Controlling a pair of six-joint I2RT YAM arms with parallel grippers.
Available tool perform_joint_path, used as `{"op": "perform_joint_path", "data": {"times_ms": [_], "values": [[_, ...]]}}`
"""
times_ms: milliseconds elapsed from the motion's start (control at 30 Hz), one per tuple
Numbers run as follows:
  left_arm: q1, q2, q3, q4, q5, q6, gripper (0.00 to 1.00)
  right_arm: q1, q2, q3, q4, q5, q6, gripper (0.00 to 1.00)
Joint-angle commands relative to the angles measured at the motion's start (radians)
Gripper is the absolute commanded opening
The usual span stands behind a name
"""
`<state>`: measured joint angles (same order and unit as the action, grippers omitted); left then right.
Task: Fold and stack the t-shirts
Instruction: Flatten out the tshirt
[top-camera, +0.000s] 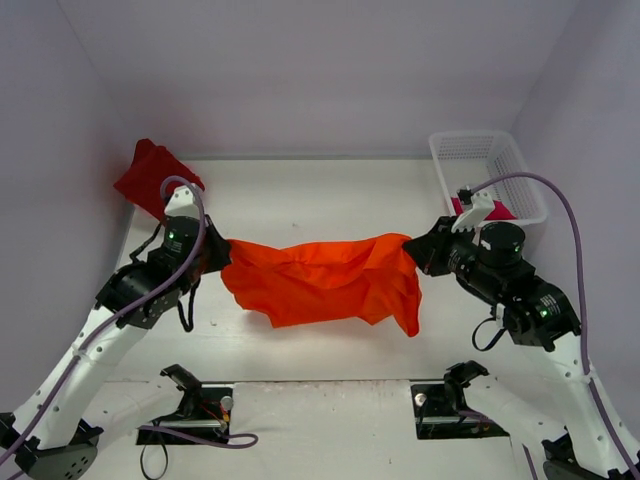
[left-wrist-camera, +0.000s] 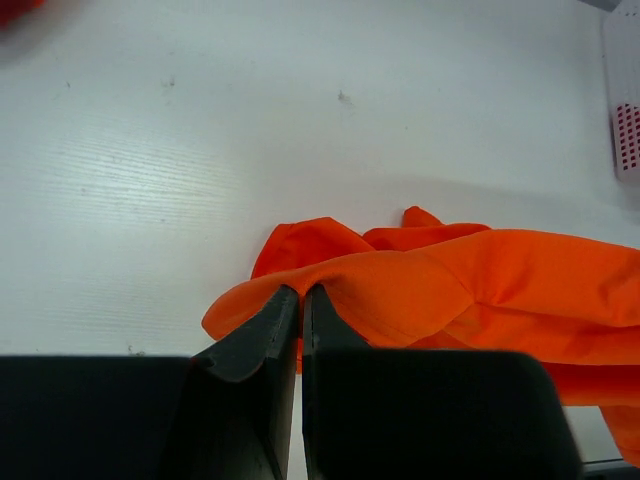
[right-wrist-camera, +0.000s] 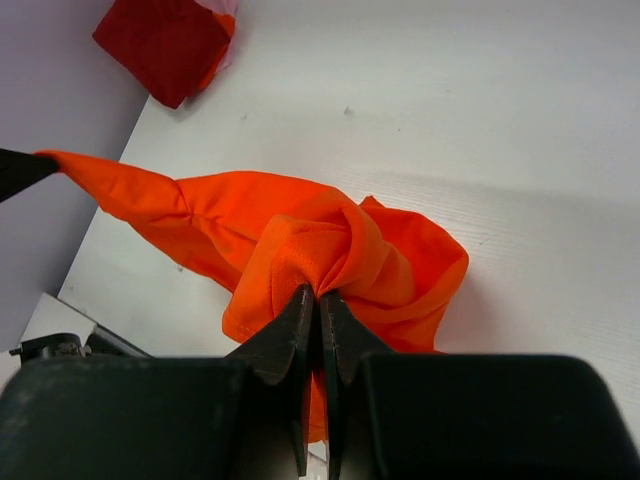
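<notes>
My left hand (top-camera: 221, 254) and right hand (top-camera: 413, 247) each clench an end of the orange t-shirt (top-camera: 325, 280), stretched between them over the tabletop (top-camera: 320, 200); the dark red t-shirt (top-camera: 150, 175) lies far left.

Robot lab cell: white table (top-camera: 320, 200) boxed by plain walls (top-camera: 300, 70), two bolted arms (top-camera: 110, 320), loose cables (top-camera: 574, 245).

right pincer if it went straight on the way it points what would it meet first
The orange t-shirt, bunched just ahead of the right pincer, which pinches it; beyond, depth is unclear.
</notes>
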<state>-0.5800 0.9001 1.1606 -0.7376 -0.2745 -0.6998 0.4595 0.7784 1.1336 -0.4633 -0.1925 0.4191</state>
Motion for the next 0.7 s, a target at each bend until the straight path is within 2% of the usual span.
{"op": "perform_joint_path", "data": {"times_ms": [0,667], "values": [[0.011,-0.010,0.082,-0.014,-0.023,0.043,0.00,-0.001,-0.008,0.015,0.043,-0.044,-0.011,0.00],[0.048,-0.046,0.295,-0.146,-0.166,0.128,0.00,0.002,-0.080,-0.202,0.041,-0.191,0.110,0.00]]}}
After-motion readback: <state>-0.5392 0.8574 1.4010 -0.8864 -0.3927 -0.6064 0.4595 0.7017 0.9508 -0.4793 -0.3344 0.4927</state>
